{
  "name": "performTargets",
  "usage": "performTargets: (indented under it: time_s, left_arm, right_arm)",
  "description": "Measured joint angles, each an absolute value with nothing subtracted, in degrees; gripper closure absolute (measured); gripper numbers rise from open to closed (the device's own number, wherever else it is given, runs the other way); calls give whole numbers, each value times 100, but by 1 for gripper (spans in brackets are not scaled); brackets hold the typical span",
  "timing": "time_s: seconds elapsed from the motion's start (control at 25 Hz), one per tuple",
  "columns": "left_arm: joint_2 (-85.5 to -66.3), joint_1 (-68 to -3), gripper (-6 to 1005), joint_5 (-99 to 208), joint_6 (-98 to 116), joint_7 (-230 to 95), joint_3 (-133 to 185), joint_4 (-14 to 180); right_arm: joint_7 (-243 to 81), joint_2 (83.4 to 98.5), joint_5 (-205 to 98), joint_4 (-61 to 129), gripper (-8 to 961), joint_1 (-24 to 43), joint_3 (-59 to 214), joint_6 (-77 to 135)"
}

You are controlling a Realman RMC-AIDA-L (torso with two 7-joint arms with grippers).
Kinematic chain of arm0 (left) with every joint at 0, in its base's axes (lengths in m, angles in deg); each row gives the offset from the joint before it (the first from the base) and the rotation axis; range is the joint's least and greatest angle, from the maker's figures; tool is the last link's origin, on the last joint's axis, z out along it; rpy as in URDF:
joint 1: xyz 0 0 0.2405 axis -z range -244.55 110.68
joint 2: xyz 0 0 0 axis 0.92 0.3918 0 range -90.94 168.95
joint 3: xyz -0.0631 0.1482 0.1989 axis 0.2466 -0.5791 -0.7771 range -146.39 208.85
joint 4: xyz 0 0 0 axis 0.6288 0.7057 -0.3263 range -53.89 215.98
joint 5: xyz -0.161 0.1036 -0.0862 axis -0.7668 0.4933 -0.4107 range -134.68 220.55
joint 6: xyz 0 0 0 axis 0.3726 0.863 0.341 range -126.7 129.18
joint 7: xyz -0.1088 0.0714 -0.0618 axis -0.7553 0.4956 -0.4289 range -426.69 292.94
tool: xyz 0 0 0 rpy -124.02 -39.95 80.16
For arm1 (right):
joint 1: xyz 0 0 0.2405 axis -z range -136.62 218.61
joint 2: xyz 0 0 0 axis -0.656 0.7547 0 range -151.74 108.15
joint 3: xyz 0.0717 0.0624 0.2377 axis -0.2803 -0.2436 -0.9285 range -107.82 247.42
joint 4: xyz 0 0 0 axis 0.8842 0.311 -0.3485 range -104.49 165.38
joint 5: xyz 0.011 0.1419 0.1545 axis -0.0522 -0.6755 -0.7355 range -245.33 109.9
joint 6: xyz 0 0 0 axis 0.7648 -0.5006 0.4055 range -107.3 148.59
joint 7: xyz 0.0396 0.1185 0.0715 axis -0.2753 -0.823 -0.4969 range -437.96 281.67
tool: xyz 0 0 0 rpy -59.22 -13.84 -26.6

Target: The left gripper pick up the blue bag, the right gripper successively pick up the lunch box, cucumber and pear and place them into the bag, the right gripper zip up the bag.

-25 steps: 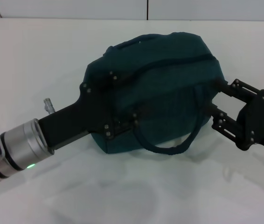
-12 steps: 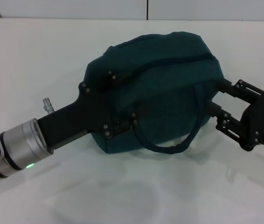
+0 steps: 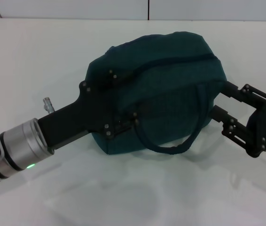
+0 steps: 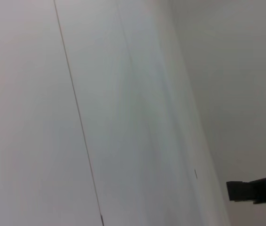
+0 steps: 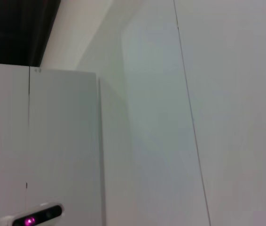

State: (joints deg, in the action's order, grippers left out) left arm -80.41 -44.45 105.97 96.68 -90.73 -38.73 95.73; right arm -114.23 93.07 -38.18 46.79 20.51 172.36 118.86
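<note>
The blue bag (image 3: 170,80) lies on the white table in the head view. Its zipper line runs shut along the top and one loop handle (image 3: 170,148) hangs down the near side. My left gripper (image 3: 123,96) reaches in from the lower left and rests against the bag's left front, black against the dark fabric. Just off the bag's right end, my right gripper (image 3: 220,99) is open with nothing between its fingers. The lunch box, cucumber and pear are out of view.
The white table (image 3: 39,56) stretches around the bag, with a wall seam (image 3: 148,9) behind it. A small metal stub (image 3: 48,103) sticks out beside the left wrist. The wrist views show only pale panels and bits of black hardware (image 4: 257,190).
My right gripper has moved only slightly to the right, still by the bag's end. The far handle, showing at the bag's top a second ago, is no longer visible. The left arm has stayed put.
</note>
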Motion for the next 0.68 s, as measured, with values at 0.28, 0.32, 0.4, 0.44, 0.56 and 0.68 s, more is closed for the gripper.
performTargets:
  time_s: [0.28,0.32,0.4,0.44,0.56,0.68]
  left_arm:
    - [-8056,-4448,329,10595,9698,-9070,-3875,9573]
    - [-8058,-4450,329,10595,9698,-9069,-3876,9572]
    - [-8060,-4452,329,10593,9702,-9069,-3883,9572]
    - [-8060,-4453,329,10593,9706,-9069,-3883,9572]
    - [-8061,-4460,329,10593,9717,-9069,-3881,9573]
    - [-8061,-4462,329,10593,9718,-9069,-3875,9572]
  right_arm:
    - [-11316,9314,-3818,4621,445,2083,17232,11985]
    - [-11267,9319,-3818,4611,445,2082,17229,11986]
    - [-11212,9322,-3818,4610,445,2077,17229,11987]
    - [-11176,9324,-3818,4609,445,2068,17228,11987]
    - [-11154,9327,-3824,4609,445,2039,17227,11988]
    - [-11154,9334,-3849,4609,445,2028,17227,11978]
